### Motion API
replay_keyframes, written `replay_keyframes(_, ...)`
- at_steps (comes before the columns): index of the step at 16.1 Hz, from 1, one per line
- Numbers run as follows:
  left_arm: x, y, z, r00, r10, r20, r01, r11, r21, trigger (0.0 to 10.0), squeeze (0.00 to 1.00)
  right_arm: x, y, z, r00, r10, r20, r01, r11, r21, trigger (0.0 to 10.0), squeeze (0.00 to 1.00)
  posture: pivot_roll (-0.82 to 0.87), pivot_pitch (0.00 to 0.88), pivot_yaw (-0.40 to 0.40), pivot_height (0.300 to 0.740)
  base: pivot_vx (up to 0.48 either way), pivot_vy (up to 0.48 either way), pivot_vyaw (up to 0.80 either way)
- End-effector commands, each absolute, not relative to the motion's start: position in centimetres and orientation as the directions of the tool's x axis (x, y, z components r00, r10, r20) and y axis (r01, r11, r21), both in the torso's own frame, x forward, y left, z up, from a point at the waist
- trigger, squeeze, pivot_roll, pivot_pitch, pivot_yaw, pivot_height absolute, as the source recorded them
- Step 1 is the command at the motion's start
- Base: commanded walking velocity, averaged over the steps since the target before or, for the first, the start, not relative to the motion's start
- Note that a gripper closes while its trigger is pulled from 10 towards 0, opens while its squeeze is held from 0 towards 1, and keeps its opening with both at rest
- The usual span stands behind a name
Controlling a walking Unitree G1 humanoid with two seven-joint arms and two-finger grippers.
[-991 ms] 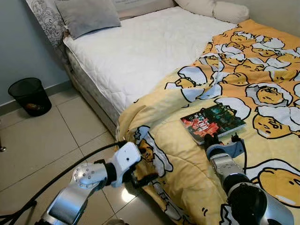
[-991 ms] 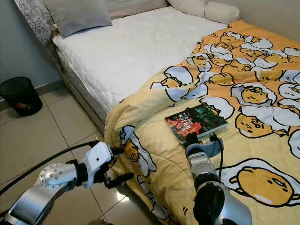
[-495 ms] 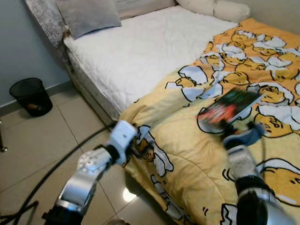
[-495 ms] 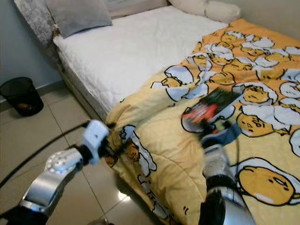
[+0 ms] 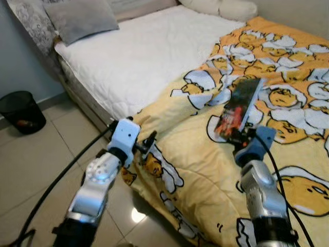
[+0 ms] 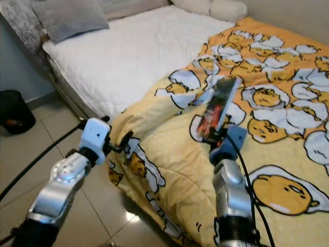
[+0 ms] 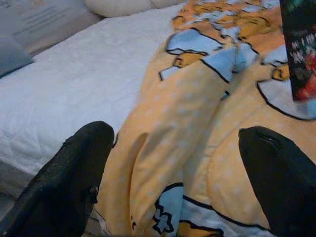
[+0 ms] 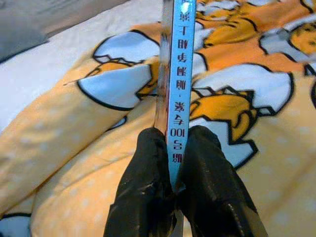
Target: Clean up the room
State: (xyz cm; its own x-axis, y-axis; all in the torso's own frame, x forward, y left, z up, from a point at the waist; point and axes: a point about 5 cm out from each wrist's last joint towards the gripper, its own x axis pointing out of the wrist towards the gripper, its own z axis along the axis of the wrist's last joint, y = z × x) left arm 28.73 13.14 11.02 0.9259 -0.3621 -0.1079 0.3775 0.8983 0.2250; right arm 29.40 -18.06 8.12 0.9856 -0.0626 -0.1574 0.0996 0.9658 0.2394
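Note:
A dark paperback book point(image 5: 239, 107) with a red and green cover stands tilted up above the yellow cartoon blanket point(image 5: 205, 170). My right gripper point(image 5: 235, 138) is shut on the book's lower edge; the right wrist view has both black fingers point(image 8: 148, 197) pinching its blue spine point(image 8: 178, 74). My left gripper point(image 5: 149, 142) is open at the blanket's hanging corner by the bed's edge. In the left wrist view its two fingers point(image 7: 69, 182) stand wide apart around a fold of blanket point(image 7: 168, 148), holding nothing.
The bed's bare white mattress point(image 5: 139, 56) carries a grey pillow point(image 5: 82, 18) and white pillows point(image 5: 221, 7) at its head. A black mesh bin point(image 5: 20, 110) stands on the tiled floor point(image 5: 36, 159) by the wall. A black cable point(image 5: 61, 175) trails from my left arm.
My right gripper has lifted the book off the blanket and tipped it upright. My left gripper rose from the floor side to the blanket's corner. The camera shifted slightly.

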Motion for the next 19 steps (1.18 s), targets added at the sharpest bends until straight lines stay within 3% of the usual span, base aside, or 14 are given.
replay_keyframes(1, 29.1, 13.5, 11.4, 0.938, -0.334, -0.090, 0.345, 0.916, 0.206, 10.0, 0.07, 29.6, -18.2, 10.2, 0.994, -0.079, -0.076, 0.093, 0.974, 0.209, 10.0, 0.00, 0.06, 0.000, -0.002, 0.740, 0.000, 0.000, 0.00)
replay_keyframes(2, 29.2, 13.3, 11.4, 0.937, -0.339, -0.085, 0.349, 0.920, 0.178, 10.0, 0.00, 29.6, -18.4, 10.0, 0.989, -0.114, -0.090, 0.130, 0.970, 0.206, 10.0, 0.00, 0.05, 0.000, -0.004, 0.740, 0.000, 0.000, 0.00)
replay_keyframes(4, 29.6, 13.0, 10.4, 0.944, -0.317, -0.088, 0.322, 0.944, 0.063, 10.0, 0.00, 29.5, -18.6, 8.6, 0.975, -0.173, -0.141, 0.198, 0.963, 0.183, 10.0, 0.00, 0.04, 0.000, 0.016, 0.740, 0.000, 0.000, -0.68)
replay_keyframes(8, 30.2, 13.5, 11.1, 0.931, -0.353, -0.088, 0.361, 0.927, 0.105, 10.0, 0.00, 29.1, -19.2, 9.9, 0.965, -0.250, -0.075, 0.255, 0.964, 0.078, 10.0, 0.00, 0.01, 0.000, 0.033, 0.740, 0.000, 0.000, -0.80)
replay_keyframes(10, 30.4, 13.6, 11.1, 0.928, -0.360, -0.096, 0.370, 0.922, 0.117, 10.0, 0.00, 29.1, -19.1, 10.1, 0.967, -0.244, -0.077, 0.251, 0.964, 0.088, 10.0, 0.00, 0.03, 0.000, 0.041, 0.740, 0.000, 0.000, -0.80)
replay_keyframes(15, 30.6, 15.2, 11.6, 0.970, -0.231, -0.070, 0.239, 0.959, 0.153, 10.0, 0.00, 29.4, -17.4, 9.5, 0.981, -0.161, -0.111, 0.166, 0.985, 0.041, 10.0, 0.00, 0.09, 0.000, -0.004, 0.740, 0.000, 0.000, -0.80)
replay_keyframes(19, 30.2, 14.4, 11.4, 0.964, -0.249, -0.088, 0.260, 0.955, 0.142, 10.0, 0.00, 29.6, -18.3, 9.1, 0.960, -0.241, -0.145, 0.256, 0.962, 0.098, 10.0, 0.00, 0.09, 0.000, 0.013, 0.740, 0.000, 0.072, -0.80)
